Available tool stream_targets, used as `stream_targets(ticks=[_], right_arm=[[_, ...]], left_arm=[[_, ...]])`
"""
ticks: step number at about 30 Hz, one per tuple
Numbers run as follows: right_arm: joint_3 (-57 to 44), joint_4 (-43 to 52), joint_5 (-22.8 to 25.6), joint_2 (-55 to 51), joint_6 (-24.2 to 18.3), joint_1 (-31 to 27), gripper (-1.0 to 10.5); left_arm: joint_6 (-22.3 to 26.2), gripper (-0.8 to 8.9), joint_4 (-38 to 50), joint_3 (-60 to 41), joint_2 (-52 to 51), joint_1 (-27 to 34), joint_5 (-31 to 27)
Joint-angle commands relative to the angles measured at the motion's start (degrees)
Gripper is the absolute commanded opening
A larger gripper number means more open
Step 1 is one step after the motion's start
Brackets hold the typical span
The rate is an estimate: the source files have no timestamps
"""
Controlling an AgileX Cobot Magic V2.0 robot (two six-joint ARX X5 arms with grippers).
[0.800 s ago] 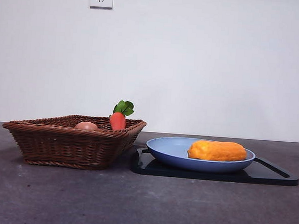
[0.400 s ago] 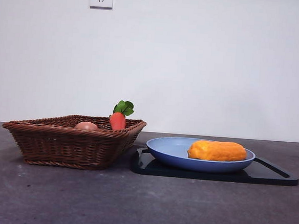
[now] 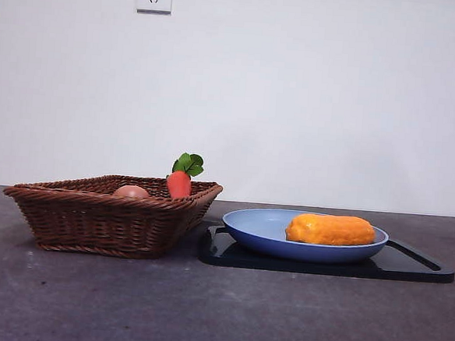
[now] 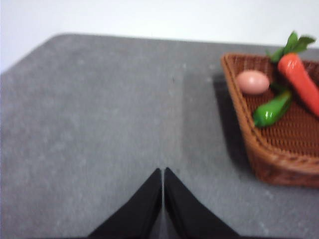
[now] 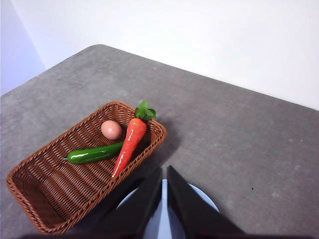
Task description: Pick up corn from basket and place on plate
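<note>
From where I stand, the corn (image 3: 330, 229) lies on its side in the light-blue plate (image 3: 255, 229), toward the 3 o'clock half of it, and the plate sits on a flat black tray (image 3: 408, 266) on the grey bench (image 3: 202, 309). The wicker basket (image 3: 99, 220) stands at the plate's 9 o'clock, just beside the tray.

By my reckoning the placing is done and what remains is only for the arms to stay clear. Both are up and away, out of the front view. The left tool (image 4: 163, 174) has its jaws pressed together with nothing between them, hanging over bare bench with the basket at about its 2 o'clock. The right tool (image 5: 164, 174) is likewise closed to a thin slit and empty, above the near rim of the plate. Any further retreat should go upward, so that nothing brushes the plate rim or nudges the cob.

Count: one corn, one plate, one tray, one basket. In the basket lie one carrot (image 5: 128, 144), one green pepper (image 5: 92, 155) and one egg (image 5: 111, 129).
</note>
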Motion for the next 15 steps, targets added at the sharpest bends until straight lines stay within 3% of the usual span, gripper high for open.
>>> stream_targets(ticks=[1,15], right_arm=[[0.5,0.59,-0.11,0.57,-0.26,0.13,0.0],[0.5,1.49,-0.11,0.57,-0.26,0.13,0.0]], left_arm=[[-0.28,0.08,0.81,-1.27,-0.04,0.15,-0.24],[-0.11,0.07,0.83,-2.1,-0.04,0.15,-0.22]])
